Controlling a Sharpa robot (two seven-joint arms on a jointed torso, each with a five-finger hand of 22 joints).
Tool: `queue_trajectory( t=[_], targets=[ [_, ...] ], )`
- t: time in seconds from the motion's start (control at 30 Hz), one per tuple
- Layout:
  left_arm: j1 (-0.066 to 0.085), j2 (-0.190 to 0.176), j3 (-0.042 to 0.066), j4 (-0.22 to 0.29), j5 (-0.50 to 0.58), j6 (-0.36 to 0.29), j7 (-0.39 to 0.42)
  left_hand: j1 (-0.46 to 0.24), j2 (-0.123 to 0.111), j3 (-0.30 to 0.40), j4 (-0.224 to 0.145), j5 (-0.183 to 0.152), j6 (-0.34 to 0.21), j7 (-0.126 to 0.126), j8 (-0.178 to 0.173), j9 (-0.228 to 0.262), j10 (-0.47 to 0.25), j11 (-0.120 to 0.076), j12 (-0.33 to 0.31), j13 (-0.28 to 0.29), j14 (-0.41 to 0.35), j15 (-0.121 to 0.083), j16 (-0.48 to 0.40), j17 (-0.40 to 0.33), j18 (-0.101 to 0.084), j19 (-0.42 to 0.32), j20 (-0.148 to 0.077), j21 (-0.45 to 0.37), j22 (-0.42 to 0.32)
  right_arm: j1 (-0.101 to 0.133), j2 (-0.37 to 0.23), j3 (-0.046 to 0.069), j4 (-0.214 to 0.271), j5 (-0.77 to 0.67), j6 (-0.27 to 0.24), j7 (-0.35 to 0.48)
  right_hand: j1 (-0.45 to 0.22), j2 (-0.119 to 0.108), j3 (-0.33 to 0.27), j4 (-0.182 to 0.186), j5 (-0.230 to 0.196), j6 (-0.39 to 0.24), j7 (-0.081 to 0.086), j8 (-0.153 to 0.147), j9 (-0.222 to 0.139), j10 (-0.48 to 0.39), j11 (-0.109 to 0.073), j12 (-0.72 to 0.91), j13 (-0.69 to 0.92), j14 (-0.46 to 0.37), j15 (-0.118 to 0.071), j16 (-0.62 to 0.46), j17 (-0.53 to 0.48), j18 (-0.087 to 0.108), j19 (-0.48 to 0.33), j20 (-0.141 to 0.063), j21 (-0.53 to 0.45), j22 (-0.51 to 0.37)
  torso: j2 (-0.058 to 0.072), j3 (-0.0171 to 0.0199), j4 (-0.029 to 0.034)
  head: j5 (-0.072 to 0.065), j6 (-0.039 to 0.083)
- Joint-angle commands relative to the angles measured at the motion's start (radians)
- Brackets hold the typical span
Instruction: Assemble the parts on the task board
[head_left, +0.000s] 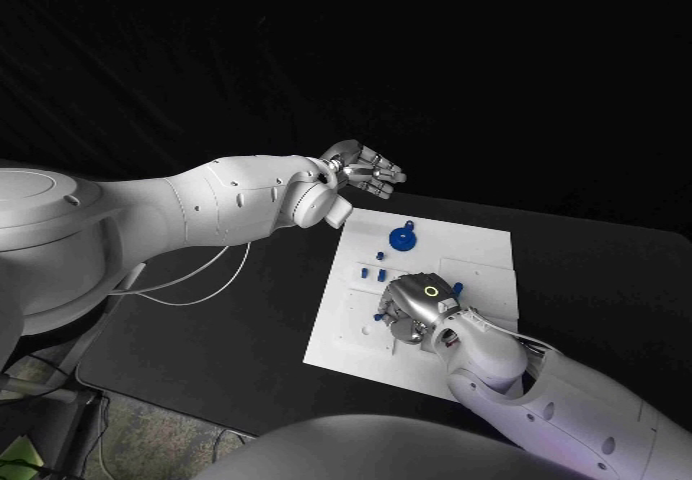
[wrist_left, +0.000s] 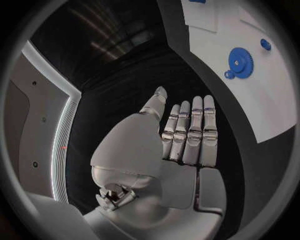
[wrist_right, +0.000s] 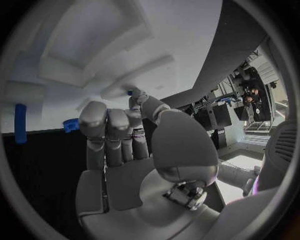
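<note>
Currently right hand (head_left: 420, 303) hovers over task board (head_left: 483, 245), fingers (wrist_right: 106, 125) curled, grasp unclear — small part (wrist_right: 70, 124) should be pinched squarely; left hand (head_left: 364, 168) released.

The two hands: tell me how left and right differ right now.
The left hand hovers above the black table beyond the task board; the right hand is low over the board among the blue parts. The left hand's fingers lie straight, side by side, holding nothing; the right hand's fingers curl inward. Both are silver on white arms.
</note>
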Motion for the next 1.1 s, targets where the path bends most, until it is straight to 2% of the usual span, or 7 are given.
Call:
queue_trajectory(
  t=[0.03,0.3,0.47,0.73,0.97,1.03,1.1],
  targets=[
    [0.001,-0.006,0.001,0.010,-0.004,0.002,0.012,0.009,-0.001,-0.001,0.005,-0.003,-0.008,0.001,0.003,-0.001,-0.003,-0.001,-0.001,-0.001,-0.006,-0.001,-0.004,0.001,0.016,0.001,0.004,-0.004,-0.001,-0.002,-0.008,-0.001,0.009,-0.002,-0.030,-0.024,-0.011,0.000,0.001,0.004,-0.007,0.000,0.000,-0.005,-0.006,0.005,0.004,0.001,0.001,0.007,0.001,0.007,0.002,-0.014,0.014,-0.004,0.005,0.105,-0.001,-0.0001,0.0000,0.000,0.001],
    [0.001,-0.041,0.001,0.041,0.005,0.002,0.011,0.006,-0.001,0.000,0.006,-0.003,-0.004,-0.001,0.004,-0.001,0.003,-0.004,0.000,-0.001,0.002,-0.004,-0.003,0.001,0.016,0.006,0.002,-0.002,0.000,-0.004,-0.030,0.005,0.035,0.016,-0.047,-0.026,-0.011,-0.001,0.003,0.007,-0.007,0.000,0.000,-0.006,-0.006,0.008,0.003,0.000,0.004,0.008,0.001,0.006,0.004,-0.014,0.014,-0.004,0.010,0.106,0.000,0.0000,-0.0003,-0.002,0.003],
    [0.001,-0.087,0.000,0.079,0.010,0.011,-0.014,0.002,0.002,0.001,0.007,-0.003,0.020,-0.010,0.003,-0.001,0.043,-0.019,-0.002,-0.001,0.083,-0.032,0.003,0.006,0.011,0.049,-0.026,0.027,0.010,-0.006,-0.045,0.015,0.048,0.031,-0.054,-0.027,-0.011,-0.002,0.002,0.010,-0.007,0.000,0.000,-0.005,-0.005,0.009,0.003,-0.002,0.005,0.008,0.001,0.004,0.005,-0.014,0.014,-0.004,0.011,0.106,-0.001,0.0008,-0.0007,-0.008,0.009],
    [0.001,-0.132,-0.003,0.113,0.012,0.016,-0.029,0.003,-0.001,0.000,0.006,-0.003,0.016,-0.009,0.003,-0.001,0.044,-0.021,-0.002,-0.001,0.110,-0.040,0.002,0.008,0.006,0.061,-0.037,0.042,0.015,-0.006,-0.050,0.020,0.040,0.085,-0.013,-0.003,-0.016,-0.010,-0.021,0.024,0.003,-0.024,0.004,-0.007,-0.013,-0.026,0.007,-0.057,-0.032,0.002,0.002,-0.020,-0.009,-0.010,0.006,-0.003,-0.016,0.099,-0.001,-0.0009,0.0008,-0.008,0.013],
    [0.001,-0.135,-0.004,0.118,0.008,0.017,-0.031,0.003,-0.005,0.000,0.005,-0.001,0.003,-0.005,0.003,-0.001,0.046,-0.021,-0.001,-0.001,0.112,-0.041,0.002,0.008,0.005,0.060,-0.038,0.045,0.015,-0.004,-0.045,0.021,0.034,0.108,0.044,0.024,-0.043,-0.081,-0.162,0.028,0.370,-0.169,0.031,-0.006,-0.029,-0.075,0.024,-0.091,-0.071,-0.016,0.006,-0.061,-0.036,0.007,-0.007,0.002,-0.080,0.086,0.000,-0.0026,0.0009,-0.010,0.013],
    [0.001,-0.135,-0.004,0.120,0.007,0.016,-0.027,0.003,-0.006,0.000,0.005,0.000,0.005,-0.006,0.004,-0.001,0.047,-0.022,-0.001,-0.001,0.111,-0.041,0.002,0.008,0.004,0.060,-0.039,0.046,0.015,-0.003,-0.041,0.021,0.030,0.106,0.055,0.026,-0.046,-0.083,-0.176,0.017,0.448,-0.179,0.035,-0.008,-0.029,-0.083,0.025,-0.096,-0.080,-0.018,0.008,-0.063,-0.037,0.010,-0.008,0.004,-0.087,0.087,0.000,-0.0022,0.0018,-0.010,0.013],
    [0.001,-0.136,-0.004,0.122,0.007,0.015,-0.021,0.003,-0.007,0.001,0.004,0.001,0.008,-0.007,0.004,-0.001,0.050,-0.023,-0.001,-0.001,0.110,-0.041,0.001,0.007,0.004,0.058,-0.039,0.047,0.015,-0.002,-0.035,0.021,0.024,0.102,0.064,0.028,-0.051,-0.077,-0.190,0.002,0.474,-0.185,0.036,-0.007,-0.028,-0.087,0.027,-0.094,-0.090,-0.021,0.009,-0.064,-0.037,0.013,-0.009,0.007,-0.093,0.087,0.000,-0.0019,0.0024,-0.010,0.013]
  ],
)
